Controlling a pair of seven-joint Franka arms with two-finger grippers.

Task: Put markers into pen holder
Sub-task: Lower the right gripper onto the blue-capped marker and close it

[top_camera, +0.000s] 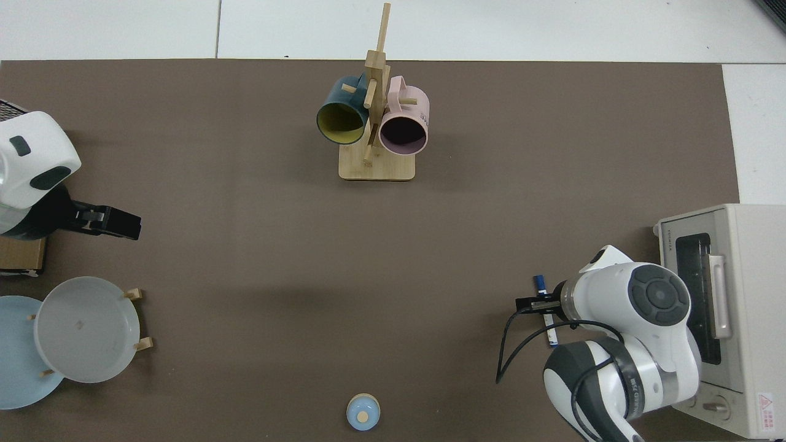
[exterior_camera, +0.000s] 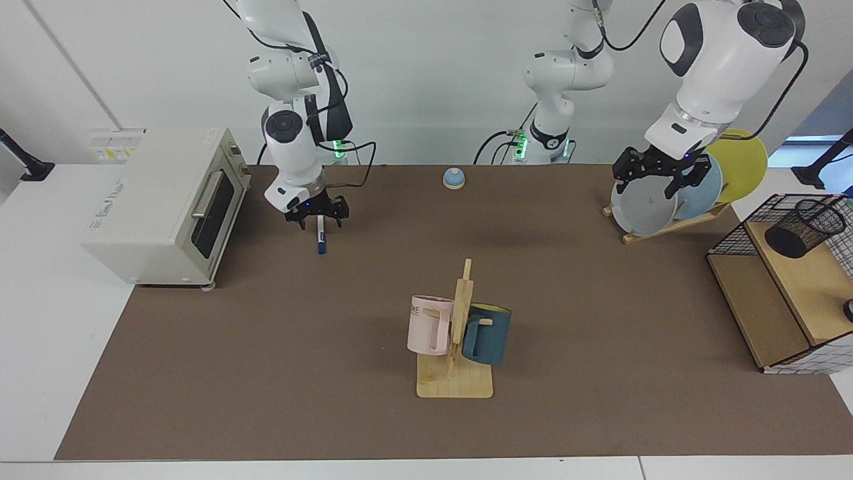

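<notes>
The marker point(exterior_camera: 321, 238) lies flat on the brown mat near the toaster oven, white-barrelled, its blue cap pointing toward the camera. My right gripper point(exterior_camera: 318, 220) is low over its far half, open, with one finger on each side of the barrel. From above, the marker point(top_camera: 540, 282) shows its blue end beyond the right gripper point(top_camera: 544, 305). The pen holder point(exterior_camera: 803, 228), a black mesh cup, leans tilted on the wooden shelf at the far right. My left gripper point(exterior_camera: 658, 180) hangs open in front of the plates, waiting; it is also in the top view point(top_camera: 120, 223).
A toaster oven point(exterior_camera: 160, 203) stands beside the right arm. A wooden mug tree point(exterior_camera: 456, 347) with a pink and a teal mug is mid-table. A plate rack point(exterior_camera: 666, 200), a blue bell point(exterior_camera: 454, 178) and the wire-grid shelf rack point(exterior_camera: 753, 313) are also present.
</notes>
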